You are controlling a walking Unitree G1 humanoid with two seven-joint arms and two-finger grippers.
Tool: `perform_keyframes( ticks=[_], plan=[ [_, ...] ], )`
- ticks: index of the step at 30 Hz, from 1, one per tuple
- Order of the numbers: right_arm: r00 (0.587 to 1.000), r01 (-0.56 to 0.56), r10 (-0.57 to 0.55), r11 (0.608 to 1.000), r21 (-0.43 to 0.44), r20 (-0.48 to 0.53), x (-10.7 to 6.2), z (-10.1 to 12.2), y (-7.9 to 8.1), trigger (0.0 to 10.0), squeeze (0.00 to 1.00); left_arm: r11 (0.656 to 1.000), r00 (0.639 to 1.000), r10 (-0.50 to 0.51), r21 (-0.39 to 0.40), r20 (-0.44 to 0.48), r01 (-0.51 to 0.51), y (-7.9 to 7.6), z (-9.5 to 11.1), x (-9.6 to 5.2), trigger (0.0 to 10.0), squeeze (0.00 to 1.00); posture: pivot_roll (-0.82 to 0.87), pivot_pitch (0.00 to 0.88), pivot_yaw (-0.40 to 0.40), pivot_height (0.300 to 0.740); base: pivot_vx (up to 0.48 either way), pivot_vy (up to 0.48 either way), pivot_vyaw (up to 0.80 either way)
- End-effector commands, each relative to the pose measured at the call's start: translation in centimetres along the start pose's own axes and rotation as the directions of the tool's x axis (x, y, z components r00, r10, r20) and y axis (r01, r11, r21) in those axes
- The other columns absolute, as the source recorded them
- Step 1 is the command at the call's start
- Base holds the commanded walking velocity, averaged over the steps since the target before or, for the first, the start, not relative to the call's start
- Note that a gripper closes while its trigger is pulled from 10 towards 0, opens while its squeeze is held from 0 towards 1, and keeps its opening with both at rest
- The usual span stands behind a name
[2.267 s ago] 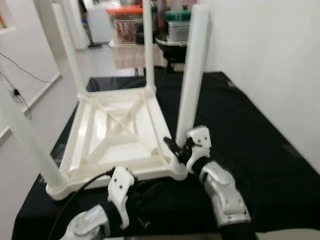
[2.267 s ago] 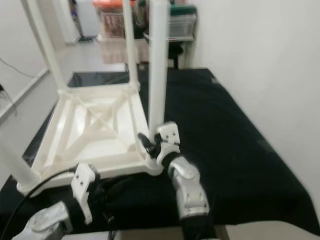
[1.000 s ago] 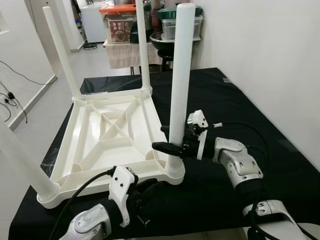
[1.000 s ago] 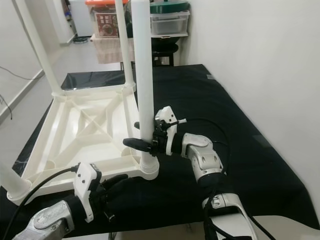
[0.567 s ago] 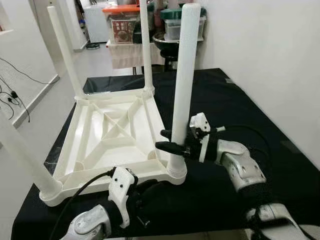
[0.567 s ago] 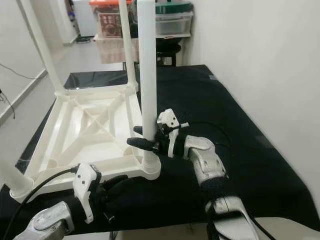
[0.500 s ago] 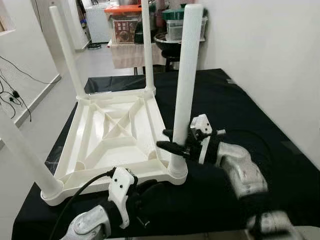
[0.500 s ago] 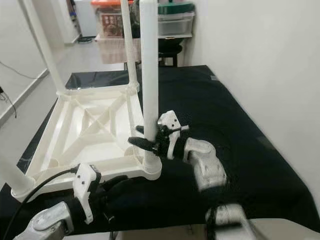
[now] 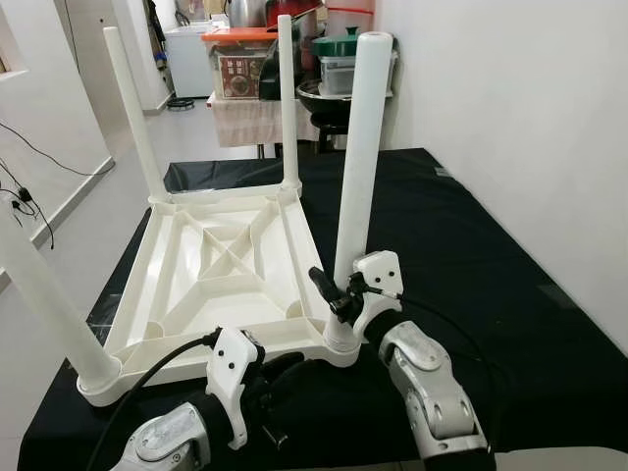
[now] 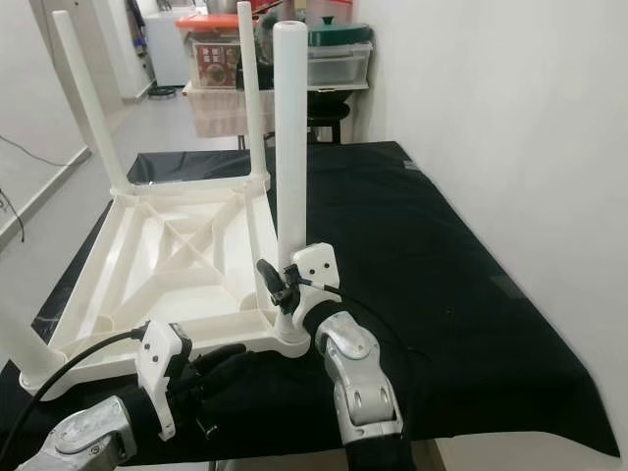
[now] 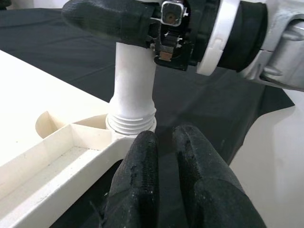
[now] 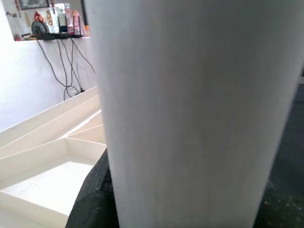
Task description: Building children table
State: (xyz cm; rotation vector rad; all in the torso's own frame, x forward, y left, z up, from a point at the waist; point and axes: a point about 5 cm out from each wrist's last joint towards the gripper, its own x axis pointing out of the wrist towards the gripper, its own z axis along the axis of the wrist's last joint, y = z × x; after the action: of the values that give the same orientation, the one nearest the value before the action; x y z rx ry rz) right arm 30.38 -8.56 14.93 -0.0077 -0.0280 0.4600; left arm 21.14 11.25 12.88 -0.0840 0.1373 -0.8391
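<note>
left eye view shows the table (image 9: 226, 265) lying upside down on a black cloth (image 9: 471, 265) that covers the worktop, its four white legs standing up. the near edge of the tabletop sits close to the cloth's front edge, with only a narrow strip of cloth before the drop; the left edge almost reaches the cloth's left side, beyond which is bare floor (image 9: 88, 216). to the right a wide stretch of cloth runs to the white wall (image 9: 510, 118), and at the back stands a low stand with storage boxes (image 9: 240, 64). the right gripper (image 9: 339, 292) is at the near right leg (image 9: 358, 167), low down just above its socket, its fingers (image 9: 321, 282) set on either side of the leg and pinching it; the right wrist view has the leg pressed close against the camera. the left gripper (image 11: 164, 156) hovers above the cloth just in front of the near edge, beside the same leg's threaded base, its two fingers pressed together and holding nothing, a little apart from the socket.
</note>
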Motion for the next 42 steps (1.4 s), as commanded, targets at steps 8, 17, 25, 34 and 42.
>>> perform_keyframes(
  ticks=[8, 17, 25, 34, 42],
  plan=[
    [0.937, -0.343, 0.348, 0.934, 0.105, -0.033, -0.4, -0.9, 1.6, 10.0, 1.0, 1.0, 1.0, -0.005, -0.001, -0.019, 0.005, 0.0, -0.2, 0.0, 10.0, 0.0, 0.05, 0.0, 0.011, 0.74, 0.0, 0.0, 0.0],
    [0.764, -0.645, 0.645, 0.764, 0.01, -0.01, 0.6, 1.4, -1.6, 10.0, 0.0, 1.0, 1.0, 0.002, -0.007, -0.017, -0.003, -0.1, -0.4, 0.0, 10.0, 0.0, 0.08, 0.0, -0.004, 0.74, 0.0, 0.0, 0.0],
    [0.692, -0.72, 0.722, 0.692, 0.055, -0.019, 2.2, 2.2, -4.1, 0.3, 0.0, 1.0, 1.0, 0.009, -0.008, -0.02, -0.009, -0.5, -0.5, -0.2, 10.0, 0.0, 0.1, 0.0, -0.017, 0.74, 0.0, 0.0, 0.0],
    [0.659, -0.747, 0.751, 0.659, 0.087, -0.034, 2.0, 1.9, -5.8, 0.0, 0.0, 1.0, 1.0, 0.012, -0.016, -0.028, -0.012, -0.8, -0.7, -0.6, 10.0, 0.0, 0.1, 0.0, -0.017, 0.74, 0.0, 0.0, 0.0],
    [0.898, -0.417, 0.415, 0.909, 0.018, -0.146, 0.3, -1.2, -5.5, 0.0, 0.0, 0.999, 0.999, 0.02, -0.025, -0.037, -0.021, -0.8, -1.2, -1.3, 10.0, 0.0, 0.09, 0.0, -0.052, 0.74, 0.0, 0.0, 0.0]
  ],
)
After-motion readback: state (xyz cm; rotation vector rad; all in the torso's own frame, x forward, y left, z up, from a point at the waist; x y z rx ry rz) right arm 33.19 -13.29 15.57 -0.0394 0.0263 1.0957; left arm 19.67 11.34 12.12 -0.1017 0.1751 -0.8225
